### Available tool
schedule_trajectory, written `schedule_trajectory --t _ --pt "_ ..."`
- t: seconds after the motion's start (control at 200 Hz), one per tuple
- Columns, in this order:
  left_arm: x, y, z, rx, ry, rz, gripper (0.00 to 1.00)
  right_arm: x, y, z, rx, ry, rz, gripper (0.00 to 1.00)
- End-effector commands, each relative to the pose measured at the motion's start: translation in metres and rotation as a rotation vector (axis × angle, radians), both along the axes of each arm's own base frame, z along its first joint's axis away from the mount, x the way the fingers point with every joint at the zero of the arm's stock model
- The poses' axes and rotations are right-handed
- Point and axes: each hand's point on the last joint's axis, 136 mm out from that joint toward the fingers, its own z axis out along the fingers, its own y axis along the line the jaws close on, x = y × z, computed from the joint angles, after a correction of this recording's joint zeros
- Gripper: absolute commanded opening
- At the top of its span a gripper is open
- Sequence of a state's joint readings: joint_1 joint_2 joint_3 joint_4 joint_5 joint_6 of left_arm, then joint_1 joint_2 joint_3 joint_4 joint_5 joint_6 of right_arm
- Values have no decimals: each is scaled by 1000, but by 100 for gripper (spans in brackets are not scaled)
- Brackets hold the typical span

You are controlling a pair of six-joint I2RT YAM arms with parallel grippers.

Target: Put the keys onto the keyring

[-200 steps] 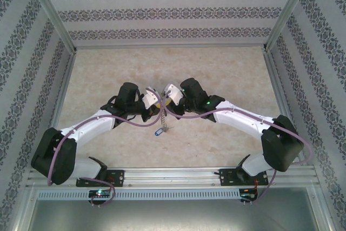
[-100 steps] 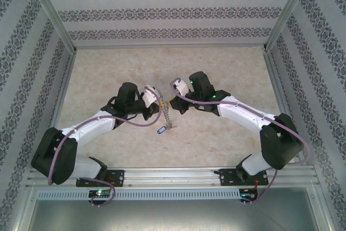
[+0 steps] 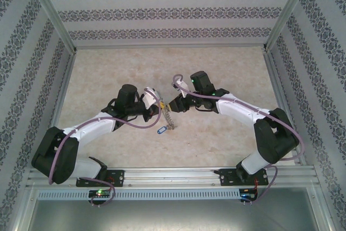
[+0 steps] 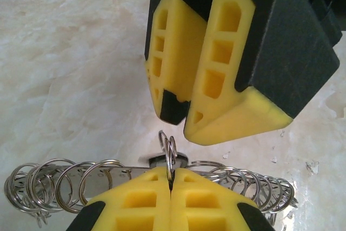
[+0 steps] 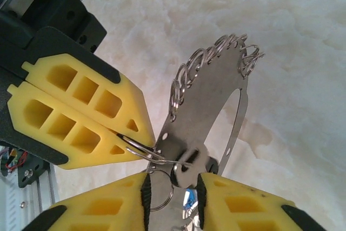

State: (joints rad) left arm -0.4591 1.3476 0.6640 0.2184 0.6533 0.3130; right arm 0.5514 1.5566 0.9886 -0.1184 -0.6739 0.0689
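One keyring (image 5: pixel 208 104) tight in left gripper (image 4: pixel 171 174), right gripper (image 5: pixel 172 185) narrowly parted beside, table (image 3: pixel 108 68) beneath.

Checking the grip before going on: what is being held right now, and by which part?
The left gripper pinches a small split ring on the edge of the keyring; the right gripper holds nothing.

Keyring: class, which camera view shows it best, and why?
The right wrist view: the keyring faces the camera, its flat plate, oval slot and fringe of small rings clear. The left wrist view catches it edge-on; the top view, a tiny strip.
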Motion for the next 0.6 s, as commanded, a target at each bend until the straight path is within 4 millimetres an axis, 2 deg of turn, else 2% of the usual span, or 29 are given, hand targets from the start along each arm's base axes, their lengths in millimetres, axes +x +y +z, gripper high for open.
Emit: schedule_trajectory --t 0.0,0.135,0.225,0.325,0.435,0.595 --pt "-4 -9 9 -31 -57 -51 0 4 -8 24 -2 -158 19 35" --pt "-6 -10 7 -24 -65 -71 0 12 -21 35 -63 -345 -8 35" --pt "-7 -11 7 -24 -70 -84 0 12 -22 41 -84 -415 11 34" --pt "-8 -13 6 -26 -68 -99 0 -5 -10 35 -97 -491 127 27" --pt "-8 -13 6 -27 -71 -104 0 -16 1 30 -51 -465 185 21" --pt "-8 -15 5 -29 -80 -117 0 -23 8 19 -29 -497 285 29"
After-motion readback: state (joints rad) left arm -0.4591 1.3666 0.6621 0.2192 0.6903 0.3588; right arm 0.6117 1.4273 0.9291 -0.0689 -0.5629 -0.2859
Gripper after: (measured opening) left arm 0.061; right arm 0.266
